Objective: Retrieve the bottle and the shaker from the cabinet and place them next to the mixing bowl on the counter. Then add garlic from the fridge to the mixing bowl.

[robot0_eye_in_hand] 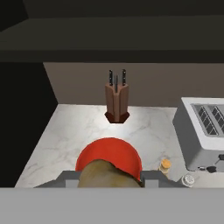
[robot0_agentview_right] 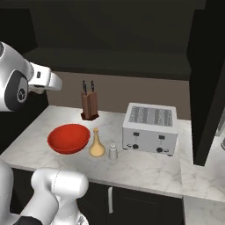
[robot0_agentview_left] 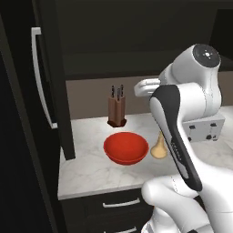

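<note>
In the hand view my gripper [robot0_eye_in_hand: 109, 183] is shut on the garlic [robot0_eye_in_hand: 106, 174], a brownish lump held between the two fingers [robot0_eye_in_hand: 66, 179]. It hangs above the near rim of the red mixing bowl [robot0_eye_in_hand: 111, 151] [robot0_agentview_left: 126, 147] [robot0_agentview_right: 68, 137]. To the bowl's right on the marble counter [robot0_agentview_right: 145, 169] stand the tan bottle [robot0_agentview_right: 96, 144] [robot0_agentview_left: 158, 148] [robot0_eye_in_hand: 165, 165] and the small white shaker [robot0_agentview_right: 113, 151] [robot0_eye_in_hand: 188, 179]. The dark cabinet [robot0_agentview_right: 110, 44] hangs over the counter. The black fridge [robot0_agentview_left: 27, 113] with its white handle [robot0_agentview_left: 38, 77] stands at the left.
A wooden knife block [robot0_agentview_right: 89, 106] [robot0_agentview_left: 117, 109] [robot0_eye_in_hand: 117, 100] stands behind the bowl against the wall. A silver toaster [robot0_agentview_right: 150, 128] [robot0_eye_in_hand: 203, 131] sits right of the shaker. Dark drawers with silver handles [robot0_agentview_left: 120, 203] run below the counter's front edge.
</note>
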